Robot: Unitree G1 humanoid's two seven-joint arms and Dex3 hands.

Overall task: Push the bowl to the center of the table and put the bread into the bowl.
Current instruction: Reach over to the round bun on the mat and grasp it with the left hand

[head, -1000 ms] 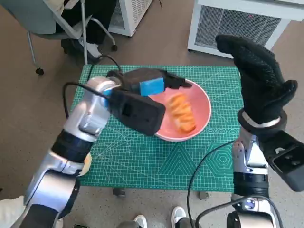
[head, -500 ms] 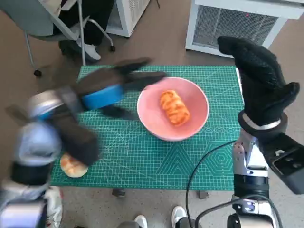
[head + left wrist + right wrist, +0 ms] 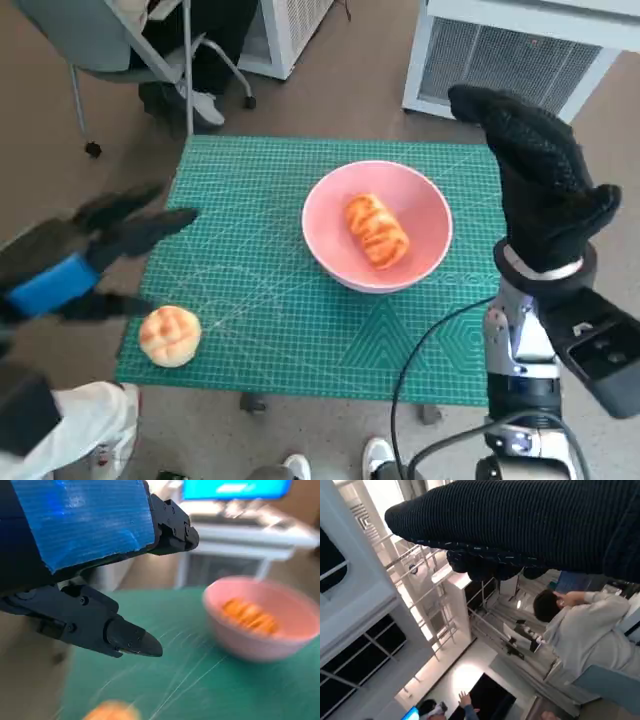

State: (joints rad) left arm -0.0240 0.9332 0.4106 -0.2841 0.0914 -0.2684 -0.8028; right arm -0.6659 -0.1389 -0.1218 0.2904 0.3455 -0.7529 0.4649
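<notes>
A pink bowl sits on a green mat that covers the table, a little right of the middle, so the push to the centre looks about done. One bread already lies inside the bowl. A second bread, a round bun, rests on the mat at its near left corner, well apart from the bowl; if it also belongs in the bowl, that step is left. The left hand hangs off the left edge of the mat, just beyond the bun, its fingers spread and holding nothing; it is blurred. The right hand is raised to the right of the bowl, fingers apart, empty. Count: one bowl, two breads, one mat. Past the far edge stand a chair and a white unit
</notes>
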